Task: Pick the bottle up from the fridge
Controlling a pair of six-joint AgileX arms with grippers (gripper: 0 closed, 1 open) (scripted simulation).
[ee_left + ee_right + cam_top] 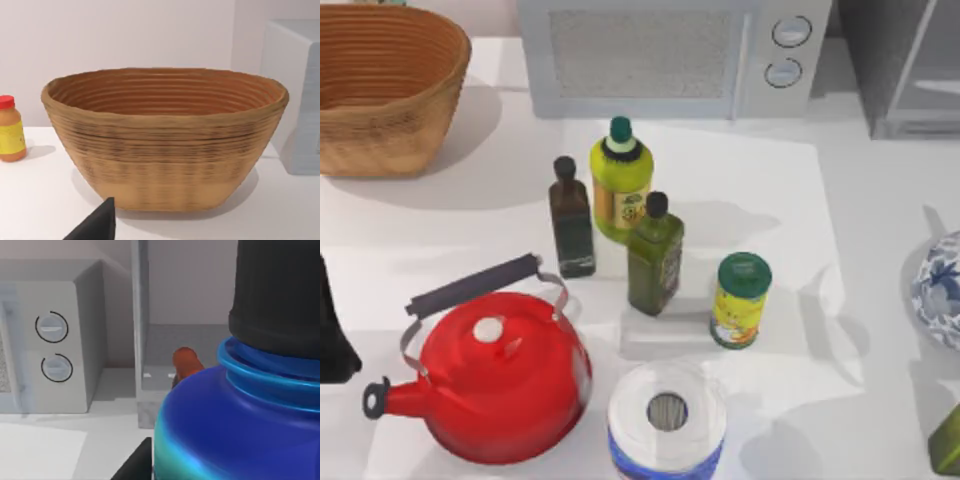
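Right claw (pixel 142 462) | grip cannot tell | bottle (pixel 240 430) close before it | fridge (pixel 165 340) interior behind.

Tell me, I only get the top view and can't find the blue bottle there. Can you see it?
Observer: Yes. The right wrist view has the blue bottle right up close, with its black cap on.
Operator: Is it near the fridge?
Observer: The fridge stands open farther back, beside the microwave, with a small red-orange thing inside.
Operator: And the left wrist camera?
Observer: It faces the woven basket, with an orange red-lidded jar beside it.
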